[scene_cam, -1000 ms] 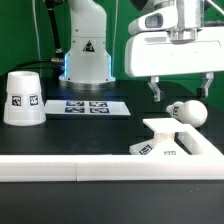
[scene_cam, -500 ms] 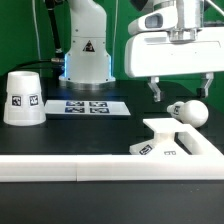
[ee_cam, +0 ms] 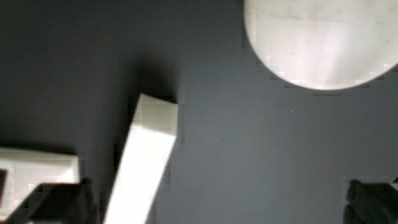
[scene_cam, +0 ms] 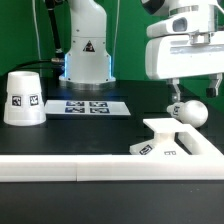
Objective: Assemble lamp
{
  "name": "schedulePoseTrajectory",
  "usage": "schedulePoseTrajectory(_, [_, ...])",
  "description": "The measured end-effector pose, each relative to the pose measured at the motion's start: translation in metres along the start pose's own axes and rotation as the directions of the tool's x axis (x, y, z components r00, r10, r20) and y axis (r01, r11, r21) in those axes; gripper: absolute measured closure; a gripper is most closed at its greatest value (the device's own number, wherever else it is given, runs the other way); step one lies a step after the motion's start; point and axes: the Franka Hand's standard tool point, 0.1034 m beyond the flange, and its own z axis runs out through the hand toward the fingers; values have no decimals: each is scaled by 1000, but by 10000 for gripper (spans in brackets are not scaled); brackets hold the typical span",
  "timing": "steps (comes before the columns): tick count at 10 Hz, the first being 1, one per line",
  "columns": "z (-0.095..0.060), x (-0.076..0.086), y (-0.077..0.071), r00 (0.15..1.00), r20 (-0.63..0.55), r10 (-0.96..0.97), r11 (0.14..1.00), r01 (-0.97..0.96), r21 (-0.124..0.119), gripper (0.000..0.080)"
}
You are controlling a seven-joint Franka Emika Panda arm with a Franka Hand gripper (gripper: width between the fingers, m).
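The round-headed bulb (scene_cam: 190,110) lies on the dark table at the exterior view's right, just behind the flat square base (scene_cam: 165,141). The cone shade (scene_cam: 22,97) stands far off at the exterior view's left. My gripper (scene_cam: 194,87) hangs open near the bulb, touching nothing. In the wrist view the bulb's round head (ee_cam: 329,40) shows ahead of the gripper (ee_cam: 210,205). The dark fingertips (ee_cam: 374,200) are wide apart with mostly table between them. A white slanted edge (ee_cam: 146,160) lies beside one finger; I cannot tell which part it belongs to.
The marker board (scene_cam: 88,105) lies flat in front of the arm's pedestal (scene_cam: 85,50). The long white rail (scene_cam: 80,170) runs along the table's front edge, next to the base. A green wall stands behind.
My gripper has moved toward the exterior view's right and now stands near the bulb. The bulb, base and shade have not moved.
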Motion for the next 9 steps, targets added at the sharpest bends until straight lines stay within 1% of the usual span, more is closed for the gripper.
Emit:
schedulePoseTrajectory(3, [0,0,-1,1000,-6,-12,1000,12,-1,101])
schedulePoseTrajectory(4, [0,-1,1,999,-32,-31,1000,31,-7,101])
schedulePoseTrajectory(5, [0,-6,-8,998,-30,-47,999,47,-2,101])
schedulePoseTrajectory(7, [1,-15,-41,998,-42,-54,998,55,14,101])
schedulePoseTrajectory(8, [3,-20,-46,997,-44,-65,998,66,14,101])
schedulePoseTrajectory(9, [4,-22,-46,997,-31,-65,998,65,15,101])
